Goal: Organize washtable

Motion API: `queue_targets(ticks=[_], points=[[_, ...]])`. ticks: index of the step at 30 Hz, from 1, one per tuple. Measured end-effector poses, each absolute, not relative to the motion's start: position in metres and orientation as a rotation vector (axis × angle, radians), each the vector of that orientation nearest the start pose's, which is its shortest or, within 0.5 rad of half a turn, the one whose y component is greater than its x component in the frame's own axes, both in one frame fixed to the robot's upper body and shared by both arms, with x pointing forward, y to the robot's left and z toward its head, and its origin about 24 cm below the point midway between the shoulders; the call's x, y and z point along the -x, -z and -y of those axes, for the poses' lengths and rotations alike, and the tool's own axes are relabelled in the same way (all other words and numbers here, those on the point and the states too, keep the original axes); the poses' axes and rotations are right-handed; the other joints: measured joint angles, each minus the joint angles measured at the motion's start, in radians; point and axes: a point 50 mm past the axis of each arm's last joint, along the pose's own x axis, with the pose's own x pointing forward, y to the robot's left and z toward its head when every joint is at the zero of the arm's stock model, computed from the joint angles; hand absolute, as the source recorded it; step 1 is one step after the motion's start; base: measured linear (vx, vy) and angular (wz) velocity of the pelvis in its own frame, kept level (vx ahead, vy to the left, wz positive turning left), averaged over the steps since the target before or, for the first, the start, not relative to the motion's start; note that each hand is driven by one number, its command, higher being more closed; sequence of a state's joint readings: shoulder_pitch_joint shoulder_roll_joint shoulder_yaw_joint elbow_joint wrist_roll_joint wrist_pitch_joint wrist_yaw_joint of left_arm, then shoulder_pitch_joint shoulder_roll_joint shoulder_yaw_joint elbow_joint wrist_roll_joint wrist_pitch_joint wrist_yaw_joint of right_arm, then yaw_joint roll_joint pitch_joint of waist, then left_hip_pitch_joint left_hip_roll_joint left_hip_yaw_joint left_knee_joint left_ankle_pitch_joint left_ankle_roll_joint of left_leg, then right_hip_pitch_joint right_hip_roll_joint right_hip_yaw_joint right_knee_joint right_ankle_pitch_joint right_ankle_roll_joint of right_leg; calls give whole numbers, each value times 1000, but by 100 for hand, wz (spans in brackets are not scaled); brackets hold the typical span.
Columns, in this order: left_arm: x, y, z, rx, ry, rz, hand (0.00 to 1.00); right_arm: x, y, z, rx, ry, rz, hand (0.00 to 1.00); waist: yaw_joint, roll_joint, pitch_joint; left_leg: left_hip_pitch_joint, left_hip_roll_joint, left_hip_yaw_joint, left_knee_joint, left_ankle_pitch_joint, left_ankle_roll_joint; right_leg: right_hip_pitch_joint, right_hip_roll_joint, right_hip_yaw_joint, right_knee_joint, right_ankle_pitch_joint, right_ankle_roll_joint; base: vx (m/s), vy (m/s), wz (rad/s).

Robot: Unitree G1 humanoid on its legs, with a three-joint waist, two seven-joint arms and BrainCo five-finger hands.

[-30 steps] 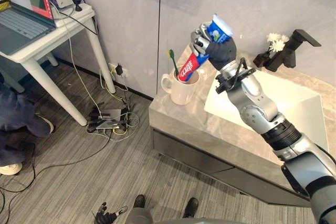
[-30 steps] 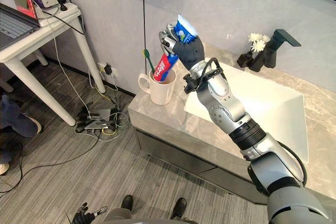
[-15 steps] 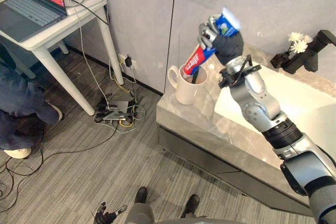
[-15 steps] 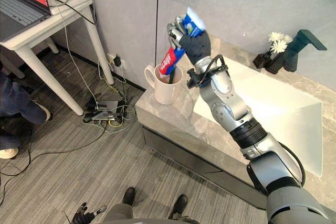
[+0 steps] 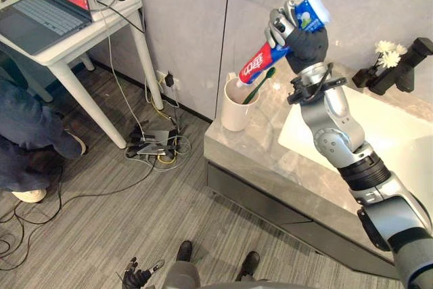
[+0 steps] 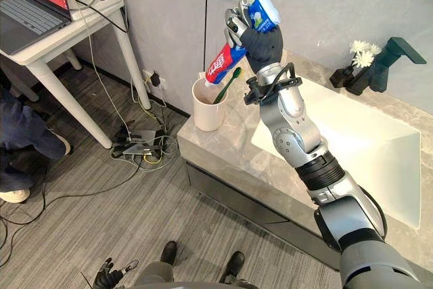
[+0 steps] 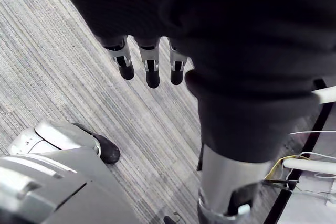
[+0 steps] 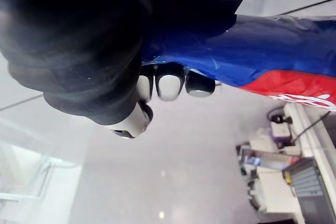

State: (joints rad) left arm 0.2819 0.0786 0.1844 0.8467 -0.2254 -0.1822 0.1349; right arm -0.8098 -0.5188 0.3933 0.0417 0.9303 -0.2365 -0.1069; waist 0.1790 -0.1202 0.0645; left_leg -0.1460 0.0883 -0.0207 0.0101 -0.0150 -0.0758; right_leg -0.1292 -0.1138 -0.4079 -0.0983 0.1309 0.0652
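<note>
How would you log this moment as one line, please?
right hand: shut on red-white-blue toothpaste tube | tube: tilted, lower end at rim of white ceramic mug | left hand: open, idle

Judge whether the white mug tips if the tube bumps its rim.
Probably not: the mug looks thick-walled and broad-based, likely heavy. It stands near the counter edge, so a hard shove might slide it off. The toothpaste tube in the right hand looks soft, likely yielding first.

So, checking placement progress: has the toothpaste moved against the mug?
Yes, upward: toothpaste in the right hand had its tip inside the mug; now it's at the rim.
</note>
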Motion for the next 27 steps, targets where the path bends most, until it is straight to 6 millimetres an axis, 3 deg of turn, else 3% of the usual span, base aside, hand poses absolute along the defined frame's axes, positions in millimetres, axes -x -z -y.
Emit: queue_targets(ticks=[9, 17, 27], points=[[-64, 145, -223, 104, -518, -909, 0, -326, -256, 121, -359, -453, 624, 100, 0, 20, -10, 0, 0, 3, 0, 0, 0, -1, 0, 3, 0, 0, 0, 7, 2, 0], [-64, 146, -223, 111, -523, -908, 0, -327, -255, 120, -358, -454, 619, 100, 1, 20, -12, -23, 0, 0, 7, 0, -1, -20, 0, 3, 0, 2, -2, 0, 0, 0], [-65, 146, -223, 120, -528, -909, 0, -333, -240, 115, -360, -447, 559, 100, 9, 19, -12, -45, -1, -8, 10, 1, -1, -37, 1, -1, 0, 2, -3, 10, 2, 1]])
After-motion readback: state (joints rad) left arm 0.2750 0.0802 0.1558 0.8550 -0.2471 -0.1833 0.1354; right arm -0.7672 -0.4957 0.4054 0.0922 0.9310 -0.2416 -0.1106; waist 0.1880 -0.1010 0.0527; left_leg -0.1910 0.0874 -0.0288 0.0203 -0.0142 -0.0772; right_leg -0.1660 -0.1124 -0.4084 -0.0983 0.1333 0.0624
